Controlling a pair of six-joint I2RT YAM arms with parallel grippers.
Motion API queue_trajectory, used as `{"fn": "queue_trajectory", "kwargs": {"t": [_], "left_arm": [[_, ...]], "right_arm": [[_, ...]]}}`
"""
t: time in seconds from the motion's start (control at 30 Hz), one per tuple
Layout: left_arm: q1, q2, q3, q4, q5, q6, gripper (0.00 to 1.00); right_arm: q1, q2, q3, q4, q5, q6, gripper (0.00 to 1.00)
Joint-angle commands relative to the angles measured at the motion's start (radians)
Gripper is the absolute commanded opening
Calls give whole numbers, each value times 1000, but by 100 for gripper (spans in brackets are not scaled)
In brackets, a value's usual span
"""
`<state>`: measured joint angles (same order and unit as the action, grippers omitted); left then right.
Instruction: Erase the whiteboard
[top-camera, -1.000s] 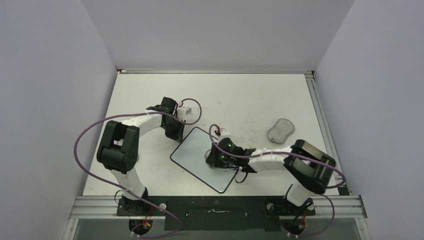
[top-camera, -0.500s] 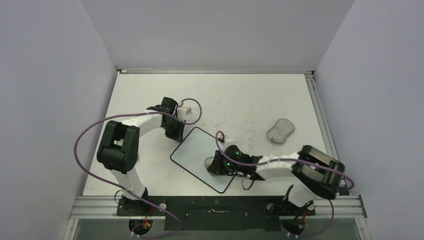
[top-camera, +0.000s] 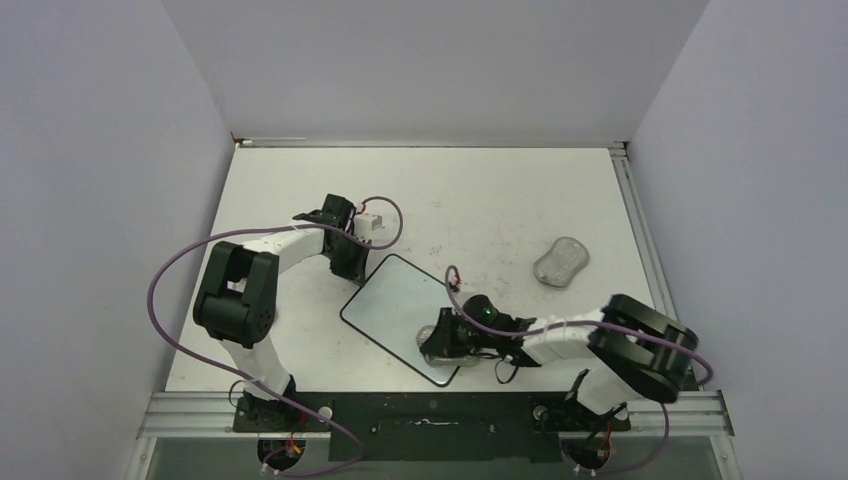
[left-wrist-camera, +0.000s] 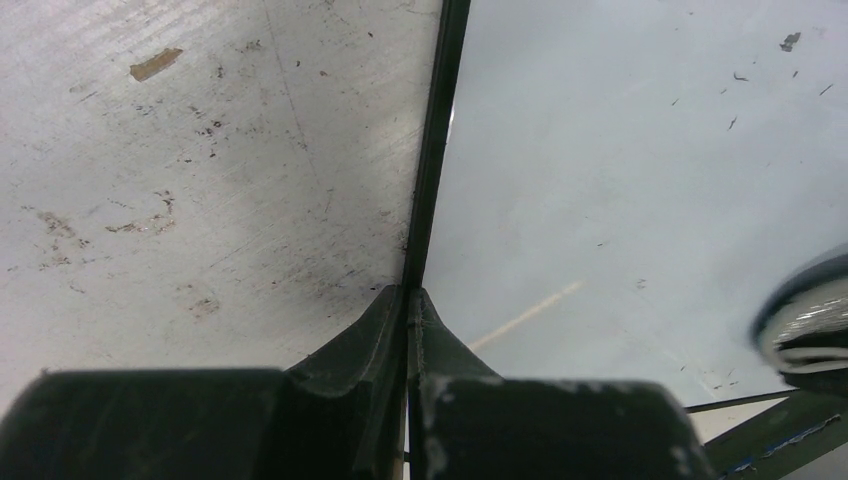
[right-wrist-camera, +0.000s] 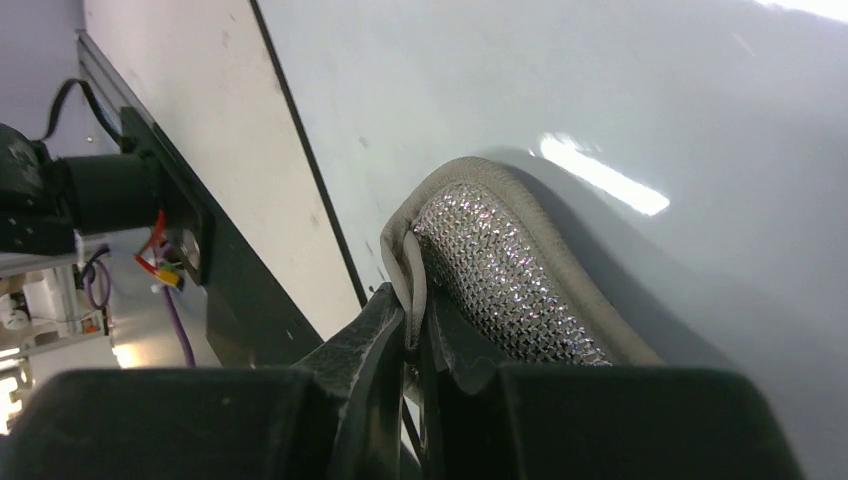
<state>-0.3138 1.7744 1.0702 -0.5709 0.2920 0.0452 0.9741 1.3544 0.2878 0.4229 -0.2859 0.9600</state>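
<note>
The right gripper has its two fingers pressed together on the border of a pad. This is a soft piece with silvery mesh in the middle and a grey edge around it. The fingers pinch only the end of the pad that is nearest to them. The rest of the pad lies flat on the whiteboard, close to the board's black rim. In the top view this gripper and the pad are over the near corner of the whiteboard.

The left gripper is closed as well. Its fingers meet on the thin black rim of the whiteboard, and the rim runs straight in between them. One finger is on the board's side and the other on the side of the table. Seen from above, the left gripper holds the far left edge of the whiteboard, opposite to the corner where the pad is.

The whiteboard lies flat on the table, turned so that one corner points to the arm bases. Its surface is almost all white, with only a few small dark specks in the left wrist view. To the right of the whiteboard, well apart from it, a grey lump rests on the table. Just beyond the board's near corner runs the black rail that carries the arms.
</note>
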Motion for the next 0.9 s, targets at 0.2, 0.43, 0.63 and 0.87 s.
{"fn": "queue_trajectory", "kwargs": {"t": [0.2, 0.43, 0.63, 0.87], "left_arm": [[-10, 13, -26, -30, -33, 5, 0], [-9, 11, -13, -27, -66, 0, 0], [-10, 18, 8, -29, -89, 1, 0], [-10, 8, -3, -26, -55, -19, 0]], "right_arm": [[27, 606, 569, 111, -79, -111, 5], [32, 482, 402, 145, -31, -55, 5], [131, 128, 35, 51, 100, 33, 5], [180, -125, -78, -117, 217, 69, 5]]}}
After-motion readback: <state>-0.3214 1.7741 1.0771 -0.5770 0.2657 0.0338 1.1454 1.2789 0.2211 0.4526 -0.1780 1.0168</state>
